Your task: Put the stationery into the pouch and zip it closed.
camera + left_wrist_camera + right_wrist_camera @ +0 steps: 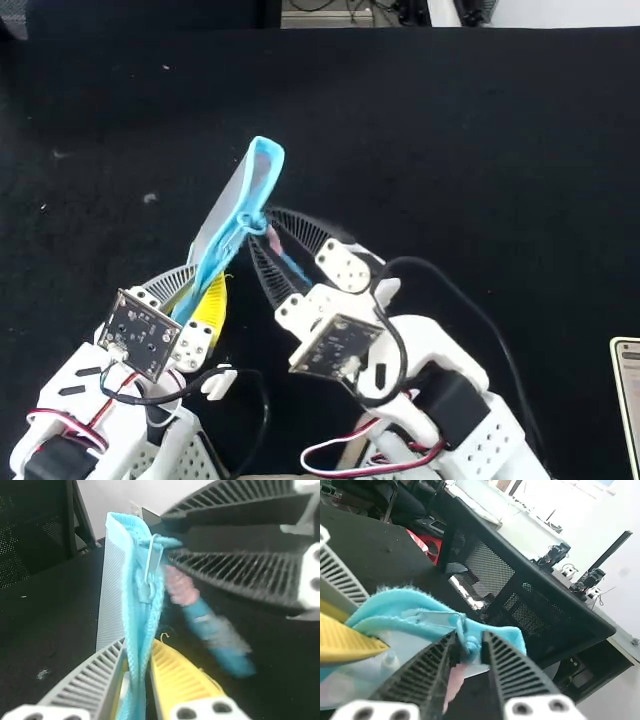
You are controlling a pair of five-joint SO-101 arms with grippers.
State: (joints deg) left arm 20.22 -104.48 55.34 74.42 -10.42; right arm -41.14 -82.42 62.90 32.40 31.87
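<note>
Soft blue pouch [245, 195] held off the bench [450, 150], both claws on it.
Left claw [202, 292] pinches its near end; right claw [262, 228] nips the zip edge midway. Light, limp fabric, likely to sag: grip seam or zip pull [148, 565].

- Soft, even light falls from above on the black table [480, 150]; shadows are faint
- In the right wrist view the white wall [620, 540] behind is washed out by strong brightness
- The pouch [125, 590] is evenly lit

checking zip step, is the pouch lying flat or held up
Held up: left end effector and right end effector both grip the light blue fabric pouch.
</note>
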